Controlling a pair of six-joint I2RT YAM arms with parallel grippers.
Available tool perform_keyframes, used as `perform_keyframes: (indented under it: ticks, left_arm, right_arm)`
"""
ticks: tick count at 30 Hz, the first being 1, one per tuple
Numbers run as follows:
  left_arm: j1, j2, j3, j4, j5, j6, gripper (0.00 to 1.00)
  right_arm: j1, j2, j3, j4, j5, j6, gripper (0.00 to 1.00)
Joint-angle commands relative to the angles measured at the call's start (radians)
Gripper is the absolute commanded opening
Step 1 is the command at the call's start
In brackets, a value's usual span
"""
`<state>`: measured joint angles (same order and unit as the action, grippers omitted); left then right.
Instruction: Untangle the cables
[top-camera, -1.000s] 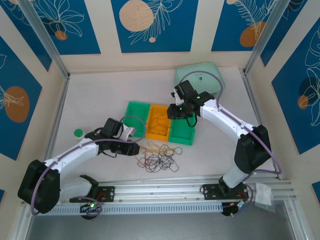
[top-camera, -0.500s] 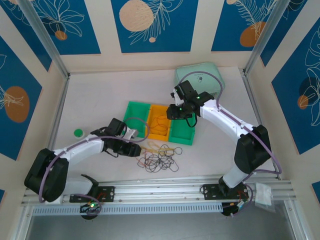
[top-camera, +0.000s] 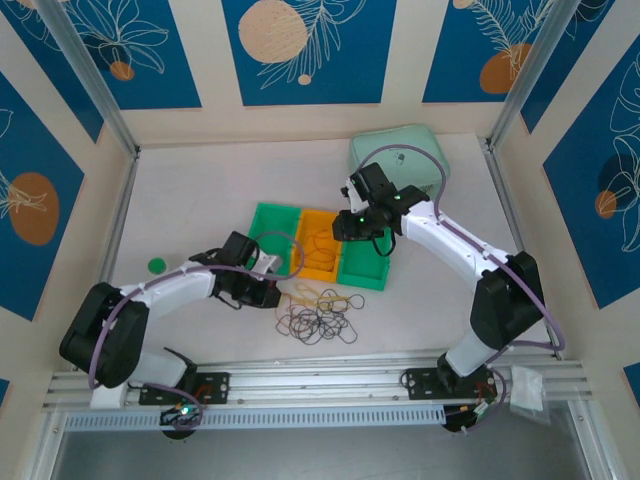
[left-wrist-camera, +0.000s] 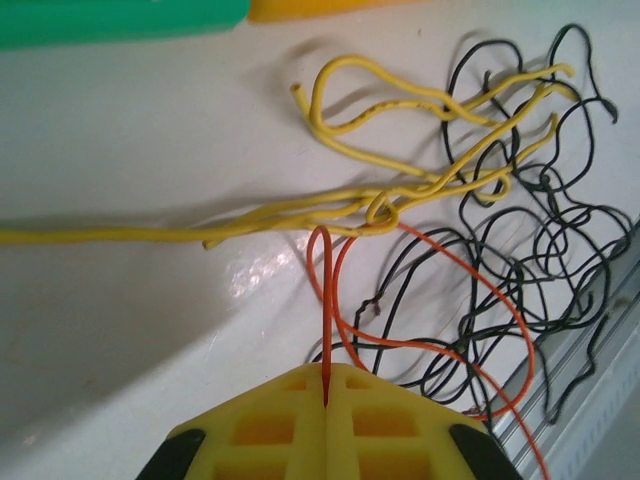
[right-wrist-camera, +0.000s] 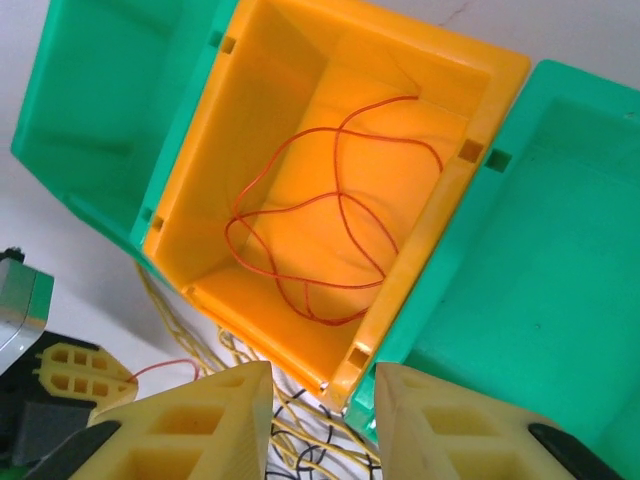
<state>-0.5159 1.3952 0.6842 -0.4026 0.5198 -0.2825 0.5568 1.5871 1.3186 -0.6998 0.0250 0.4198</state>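
A tangle of black cables (top-camera: 320, 322) lies on the table in front of the bins, with pale yellow cables (top-camera: 305, 295) at its far left edge. My left gripper (left-wrist-camera: 326, 392) is shut on an orange cable (left-wrist-camera: 325, 300) that loops up under the yellow strands (left-wrist-camera: 400, 190) and curves right over the black loops (left-wrist-camera: 540, 240). My right gripper (right-wrist-camera: 320, 410) hangs open over the right rim of the orange bin (right-wrist-camera: 420, 70), nothing between its fingers. Inside that bin lies another orange cable (right-wrist-camera: 335, 220).
A green bin (top-camera: 272, 238) and a second green bin (top-camera: 366, 262) flank the orange bin (top-camera: 320, 240). A pale green box (top-camera: 400, 155) stands at the back right. A small green disc (top-camera: 155, 265) lies at the left. A metal rail (top-camera: 330, 375) runs along the near edge.
My left arm has moved down a little, and the gripper now sits at the pile's left side. The right arm has hardly moved.
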Motion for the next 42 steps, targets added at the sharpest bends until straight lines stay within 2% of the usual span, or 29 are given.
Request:
perform_keyframes:
  ticks: [1, 6, 10, 16, 25, 36, 42]
  left_arm:
    - [-0.008, -0.042, 0.063, -0.074, 0.014, 0.014, 0.00]
    - [-0.009, -0.107, 0.158, -0.165, 0.043, 0.023, 0.00]
    - [-0.009, -0.137, 0.232, -0.240, 0.066, 0.036, 0.00]
    - [-0.010, -0.187, 0.304, -0.313, 0.077, 0.033, 0.00]
    - [-0.010, -0.251, 0.352, -0.335, 0.097, -0.013, 0.00]
    - [-0.009, -0.285, 0.468, -0.422, 0.085, -0.034, 0.00]
    - [-0.010, -0.299, 0.531, -0.424, 0.128, -0.071, 0.00]
  right_arm:
    - [0.030, -0.050, -0.029, 0.006, -0.109, -0.023, 0.31]
    - [0.101, -0.092, -0.112, 0.088, -0.421, -0.064, 0.31]
    - [0.143, -0.095, -0.182, 0.173, -0.549, 0.001, 0.29]
    - [0.184, -0.058, -0.252, 0.262, -0.566, 0.084, 0.28]
    - [0.216, 0.030, -0.256, 0.286, -0.581, 0.100, 0.28]
    - [0.200, 0.105, -0.278, 0.257, -0.533, 0.118, 0.28]
    - [0.198, 0.139, -0.281, 0.257, -0.524, 0.122, 0.28]
